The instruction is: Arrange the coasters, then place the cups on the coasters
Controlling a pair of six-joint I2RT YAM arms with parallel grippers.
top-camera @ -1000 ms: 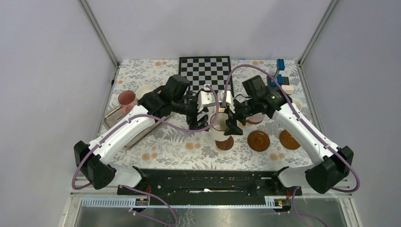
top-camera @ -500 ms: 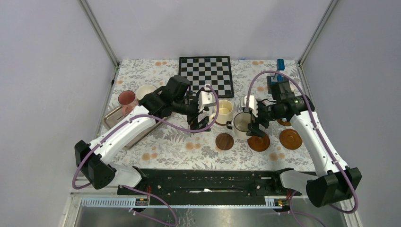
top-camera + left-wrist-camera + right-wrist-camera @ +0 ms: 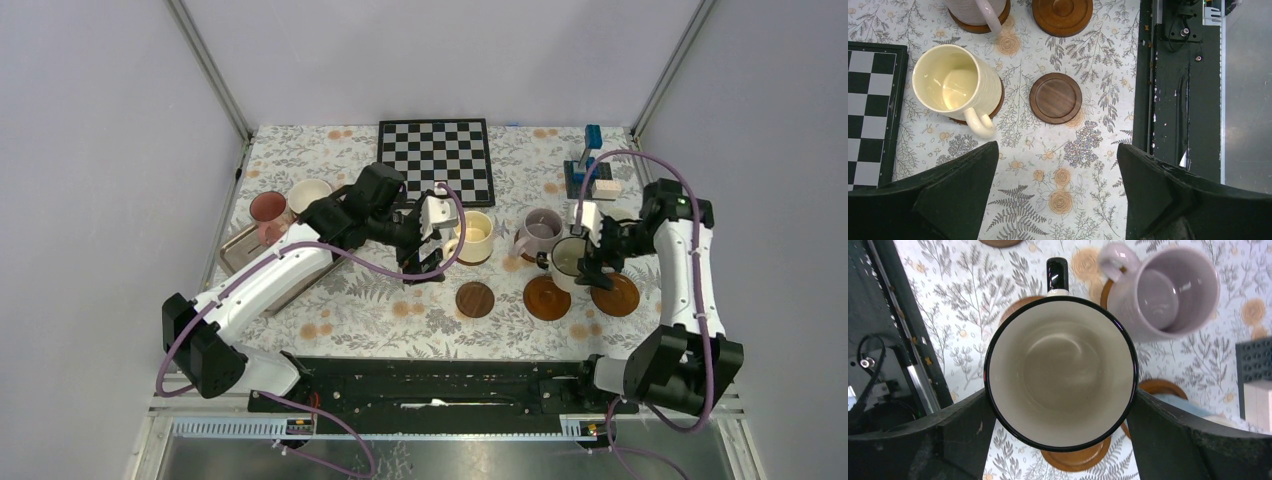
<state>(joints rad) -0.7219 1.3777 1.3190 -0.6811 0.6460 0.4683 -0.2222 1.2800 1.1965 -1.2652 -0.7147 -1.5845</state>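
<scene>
The right claw (image 3: 1060, 410) grips the white mug (image 3: 1060, 372), one finger on each side. The mug is upright, mouth up, and its handle points left, toward the middle of the table (image 3: 380, 300). It is on the right side, over the gap between the middle coaster (image 3: 547, 297) and the right coaster (image 3: 614, 293). I cannot tell if it touches anything below. The lilac mug (image 3: 1168, 295) stands just behind it, and the blocks (image 3: 585, 170) are farther back. The left claw (image 3: 1056, 150) is wide open and holds nothing. It hangs just beside the cream mug (image 3: 955, 80), which stands upright on the cream mug's coaster (image 3: 996, 107), handle pointing at the claw. The left coaster (image 3: 1055, 98) lies bare near it. The chessboard (image 3: 435, 155) is at the back. The pink mug (image 3: 268, 208) and the tray (image 3: 235, 250) are far left. A second ago both claws were close together in the middle. Now the right arm has swung right with the mug, and the lilac mug, hidden then, shows.
</scene>
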